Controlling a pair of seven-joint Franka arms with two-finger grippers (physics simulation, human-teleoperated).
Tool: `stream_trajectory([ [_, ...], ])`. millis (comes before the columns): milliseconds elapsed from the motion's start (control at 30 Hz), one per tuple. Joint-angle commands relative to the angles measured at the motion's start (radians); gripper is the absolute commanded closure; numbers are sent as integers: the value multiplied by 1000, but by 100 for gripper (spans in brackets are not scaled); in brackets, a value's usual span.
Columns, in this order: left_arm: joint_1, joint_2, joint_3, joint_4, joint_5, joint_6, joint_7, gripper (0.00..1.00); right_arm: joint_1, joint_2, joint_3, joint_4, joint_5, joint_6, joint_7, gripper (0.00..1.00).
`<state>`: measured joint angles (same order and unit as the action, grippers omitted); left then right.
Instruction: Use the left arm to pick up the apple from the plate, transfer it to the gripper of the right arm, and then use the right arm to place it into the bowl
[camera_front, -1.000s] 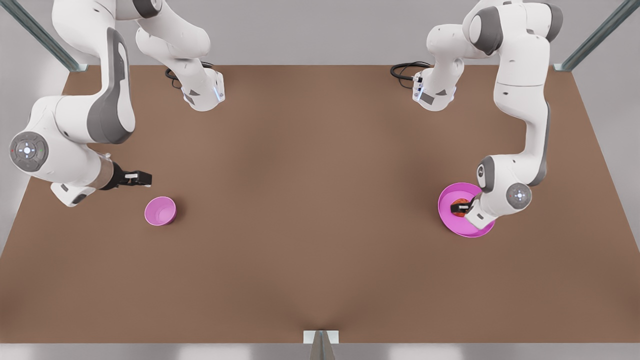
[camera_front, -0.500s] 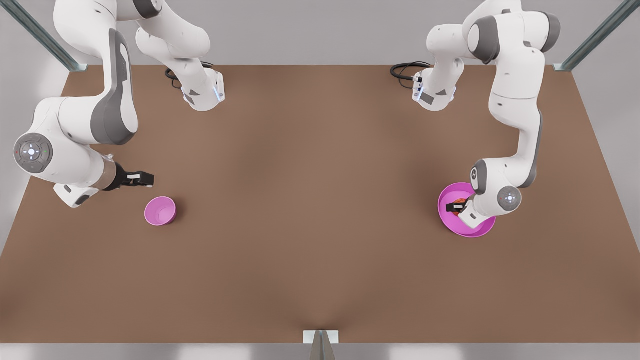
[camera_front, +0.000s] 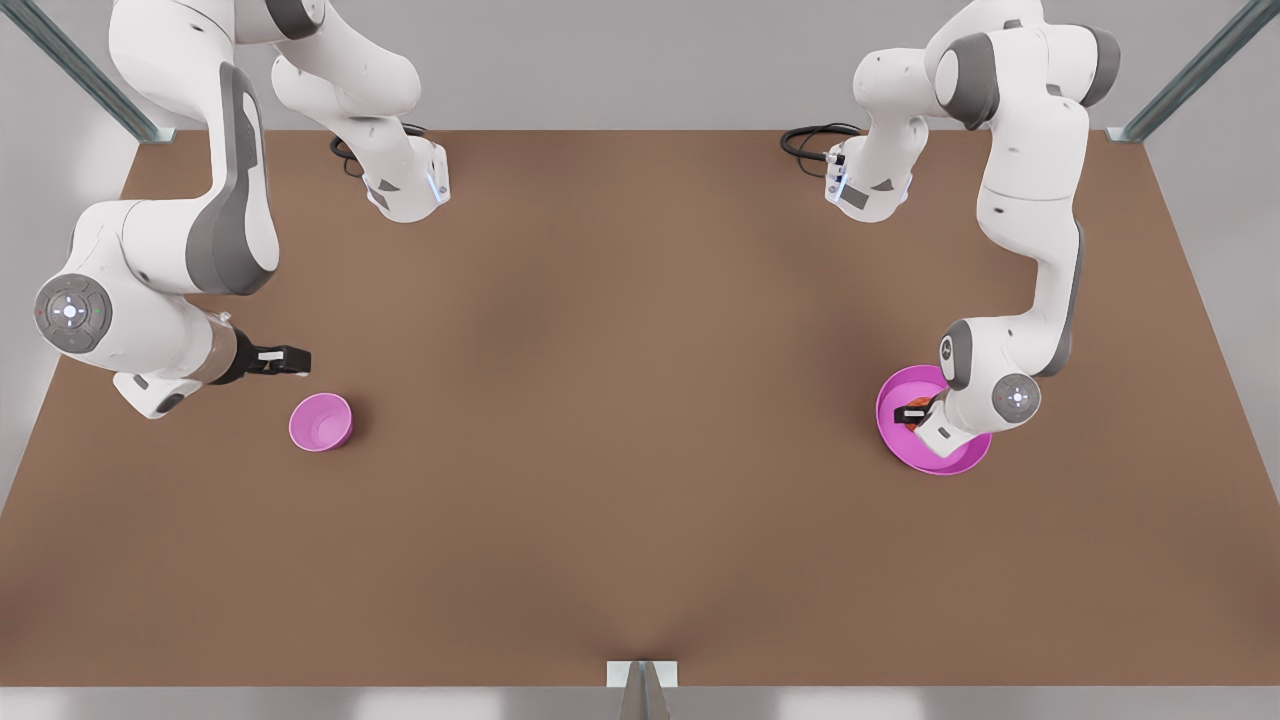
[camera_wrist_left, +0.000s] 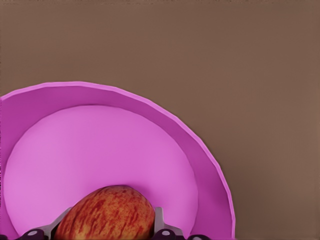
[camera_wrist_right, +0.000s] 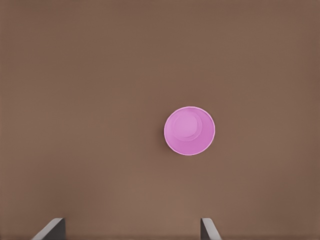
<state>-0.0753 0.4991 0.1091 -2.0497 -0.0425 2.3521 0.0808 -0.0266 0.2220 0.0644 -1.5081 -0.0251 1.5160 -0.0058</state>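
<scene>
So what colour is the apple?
The apple is red-orange with yellowish streaks, clearest in the left wrist view.

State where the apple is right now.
The apple sits on the plate at the front view's right, between the left gripper's fingers.

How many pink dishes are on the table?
2: the small bowl near the right gripper; the wide plate holding the apple at the left gripper.
</scene>
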Motion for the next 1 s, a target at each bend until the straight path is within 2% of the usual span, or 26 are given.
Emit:
stream_trajectory([
  [0,0,-23,-3,3,-82,-17,11,31,0,-1,0,2,1,-2,0,0],
  [133,0,-137,-8,71,-364,-206,13,31,0,-1,0,3,-1,-2,1,0],
  [167,-6,-132,-37,221,-480,-399,10,31,-3,14,3,12,1,1,-8,0],
  [200,-32,-97,-62,316,-576,-490,-19,31,-7,59,5,49,39,7,-143,0],
  [300,-32,193,-206,753,-720,-800,-52,31,-24,230,3,174,281,1,-512,0],
  [367,-34,320,-333,875,-855,-786,-64,31,-33,362,11,218,511,4,-818,0],
  [467,-43,424,-488,928,-979,-600,-73,31,-36,493,109,236,809,3,-1062,0],
  [567,-109,470,-503,985,-987,-427,-69,31,-53,563,150,250,933,79,-1408,0],
  [667,-132,504,-503,1025,-1030,-390,-21,31,-55,563,184,220,975,199,-1732,0],
  [733,-150,546,-503,1088,-1030,-350,13,31,-62,521,222,129,1047,339,-1954,0],
  [767,-162,547,-503,1091,-1030,-308,14,31,-64,501,227,96,1065,349,-2010,0],
  [833,-170,547,-503,1091,-1030,-300,36,31,-58,424,247,-47,1153,492,-2201,0],
  [967,-170,549,-520,1089,-1036,-304,63,31,-49,447,301,-58,1211,582,-2288,0],
])
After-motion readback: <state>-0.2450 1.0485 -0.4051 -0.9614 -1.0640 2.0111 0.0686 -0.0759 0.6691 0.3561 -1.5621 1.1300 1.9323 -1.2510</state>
